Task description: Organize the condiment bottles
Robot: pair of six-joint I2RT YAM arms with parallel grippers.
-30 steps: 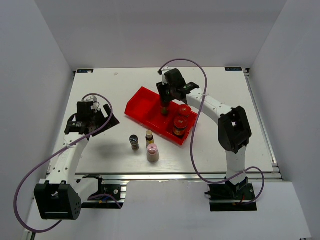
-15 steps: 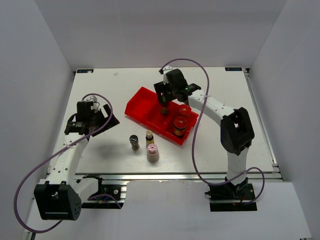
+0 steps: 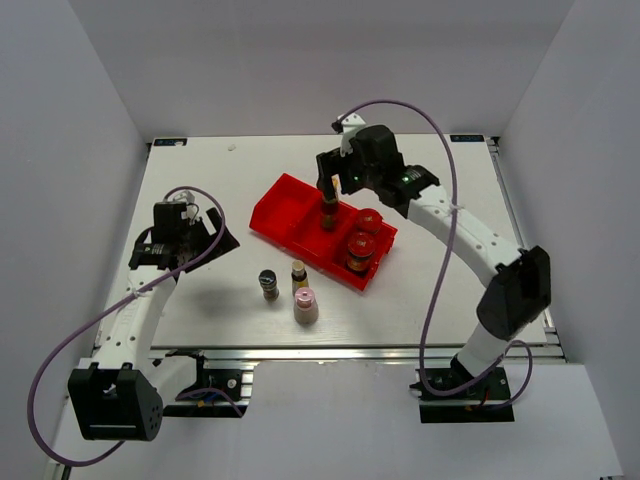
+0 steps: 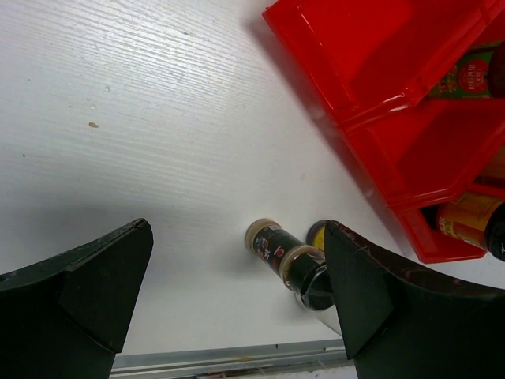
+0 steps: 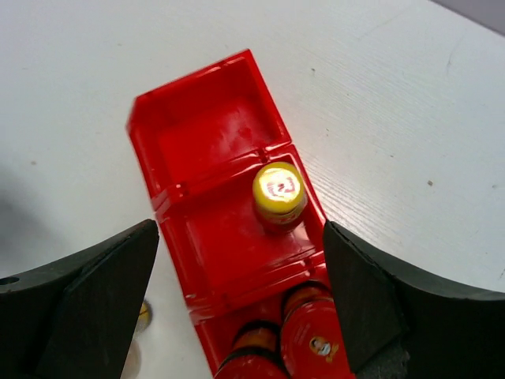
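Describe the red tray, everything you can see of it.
The red tray looks like glossy moulded plastic, a long rectangle split by low walls into three compartments in a row. It lies flat and diagonal on the white table. The far-left compartment is bare, the middle one holds an upright yellow-capped bottle, the near-right one two red-lidded jars.

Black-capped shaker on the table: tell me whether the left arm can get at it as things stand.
Probably yes. The shaker stands upright on bare table, with nothing between it and the open left tool. The loose yellow-capped bottle and the pink-capped one stand close beside it.
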